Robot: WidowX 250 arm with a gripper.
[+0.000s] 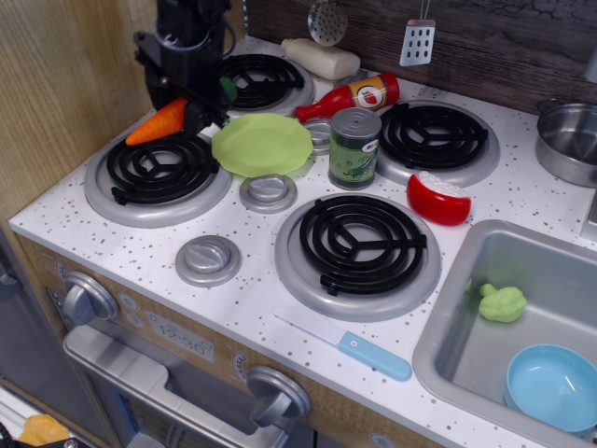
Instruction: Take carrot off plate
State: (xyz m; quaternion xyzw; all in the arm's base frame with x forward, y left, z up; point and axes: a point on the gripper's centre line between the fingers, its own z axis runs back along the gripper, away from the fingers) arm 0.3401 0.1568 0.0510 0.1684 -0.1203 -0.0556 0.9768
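The orange carrot (156, 123) hangs in my black gripper (191, 110), its point aimed left, above the far edge of the front-left burner (159, 168). The gripper is shut on the carrot's wide green end. The lime-green plate (262, 144) lies empty on the stovetop to the right of the gripper, between the burners. The carrot is well clear of the plate.
A green can (354, 147) stands right of the plate, with a red ketchup bottle (350, 96) behind it. A red-and-white toy (438, 198), a blue-handled knife (350, 345), a pot (569, 140) and a sink (522, 317) holding a blue bowl (552, 385) are to the right. A wooden wall (65, 84) is at the left.
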